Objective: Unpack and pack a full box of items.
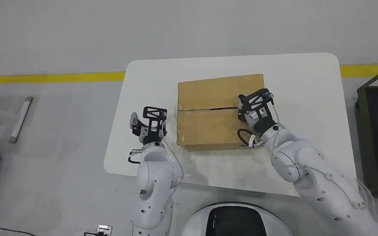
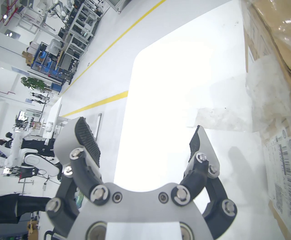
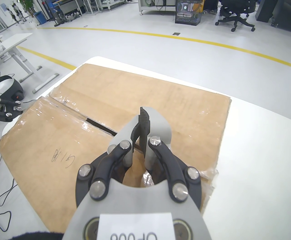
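Far to the left, a grey bar (image 1: 20, 120) lies on the floor, and a yellow line (image 1: 59, 76) runs across the floor behind the white table (image 1: 307, 76).

My left gripper (image 1: 155, 111) hangs over the left part of the table, just beside the left side of the cardboard box (image 1: 218, 112) but not touching it. In my left wrist view, my left gripper (image 2: 141, 131) has its two fingers spread wide, with nothing between them but bare table (image 2: 170, 91). The side of the box (image 2: 261, 13) is close by, with a white label (image 2: 279, 159) stuck on it.

The box sits in the middle of the table. Its two top flaps are folded down flat. Shiny clear tape (image 3: 68, 106) runs along the line where the flaps meet, and a thin dark gap (image 3: 100, 125) shows there. Someone drew a pen scribble (image 3: 63, 159) on the flap nearer to me.

My right gripper (image 1: 255, 105) is over the right end of the box, on the near flap, close to the line between the flaps. In my right wrist view, my right gripper (image 3: 143, 120) has its black pads (image 3: 145, 127) pressed together, and I see nothing held between them. I cannot tell if they touch the cardboard (image 3: 159, 102). The white table (image 3: 261, 147) shows past the right edge of the box.
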Available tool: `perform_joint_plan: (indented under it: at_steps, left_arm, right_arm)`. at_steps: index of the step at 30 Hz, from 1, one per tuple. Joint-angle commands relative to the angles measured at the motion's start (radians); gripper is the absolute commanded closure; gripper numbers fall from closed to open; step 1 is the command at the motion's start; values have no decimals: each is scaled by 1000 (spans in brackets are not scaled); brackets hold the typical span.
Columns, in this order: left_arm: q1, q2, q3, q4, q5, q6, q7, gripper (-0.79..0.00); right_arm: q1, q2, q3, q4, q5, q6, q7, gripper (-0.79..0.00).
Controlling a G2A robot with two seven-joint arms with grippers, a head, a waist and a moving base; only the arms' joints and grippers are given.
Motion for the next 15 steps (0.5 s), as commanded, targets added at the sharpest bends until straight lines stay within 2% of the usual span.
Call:
perform_joint_plan:
  at_steps: [1, 6, 15]
  left_arm:
    - [-12, 2, 6, 30, 24, -15, 15, -785]
    - [-28, 1, 22, 54, -3, -59, 27, -785]
    - [-37, 2, 27, 29, -49, -122, 12, -785]
  right_arm:
    - [-2, -1, 4, -1, -3, -1, 3, 0]
    - [-6, -5, 16, -4, -7, 1, 6, 0]
    - [-8, -13, 21, -2, -12, -4, 11, 0]
